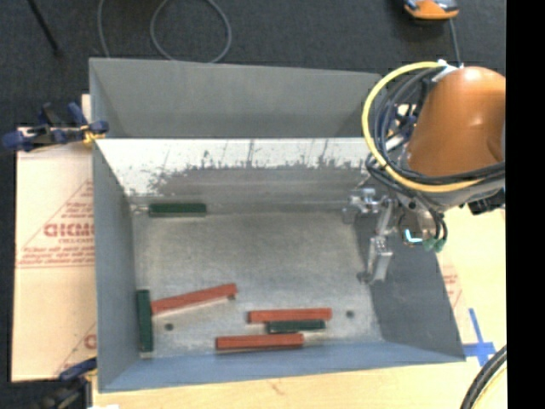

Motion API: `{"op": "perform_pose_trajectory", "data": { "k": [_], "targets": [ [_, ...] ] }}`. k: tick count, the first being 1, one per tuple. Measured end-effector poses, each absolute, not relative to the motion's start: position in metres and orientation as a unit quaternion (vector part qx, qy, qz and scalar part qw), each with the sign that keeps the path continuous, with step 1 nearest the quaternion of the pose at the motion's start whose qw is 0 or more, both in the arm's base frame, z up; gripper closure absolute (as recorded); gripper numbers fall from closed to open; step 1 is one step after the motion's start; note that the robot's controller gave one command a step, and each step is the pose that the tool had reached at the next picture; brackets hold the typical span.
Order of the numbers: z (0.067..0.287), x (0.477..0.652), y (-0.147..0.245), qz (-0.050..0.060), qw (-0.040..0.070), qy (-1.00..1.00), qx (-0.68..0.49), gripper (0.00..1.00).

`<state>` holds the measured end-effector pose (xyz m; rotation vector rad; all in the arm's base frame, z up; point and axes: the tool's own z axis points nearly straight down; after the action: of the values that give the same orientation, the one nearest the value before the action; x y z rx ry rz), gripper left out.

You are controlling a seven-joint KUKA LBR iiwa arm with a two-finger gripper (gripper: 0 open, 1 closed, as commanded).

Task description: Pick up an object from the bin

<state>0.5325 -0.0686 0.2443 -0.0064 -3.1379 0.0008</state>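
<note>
My gripper (373,267) hangs low at the right side of the bin, close to the right wall, with nothing seen in it. Nearest to it, to the lower left on the bin floor, lie a red flat stick (289,315), a dark green stick (296,325) pressed against its near side, and another red stick (260,342) by the front wall. All three lie roughly parallel to the front wall.
A longer red stick (194,298) lies slanted at the front left, with a green stick (144,319) standing along the left wall beside it. Another green stick (177,210) rests at the back left. The arm's orange cover and cables hang over the right rim.
</note>
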Motion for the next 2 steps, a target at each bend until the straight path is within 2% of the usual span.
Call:
{"op": "perform_pose_trajectory", "data": {
  "k": [1, 2],
  "targets": [
    [0.249, 0.534, -0.068, 0.001, -0.002, -1.000, 0.000, 1.00],
    [0.209, 0.501, -0.034, -0.001, 0.001, -0.999, -0.047, 1.00]
  ]
}}
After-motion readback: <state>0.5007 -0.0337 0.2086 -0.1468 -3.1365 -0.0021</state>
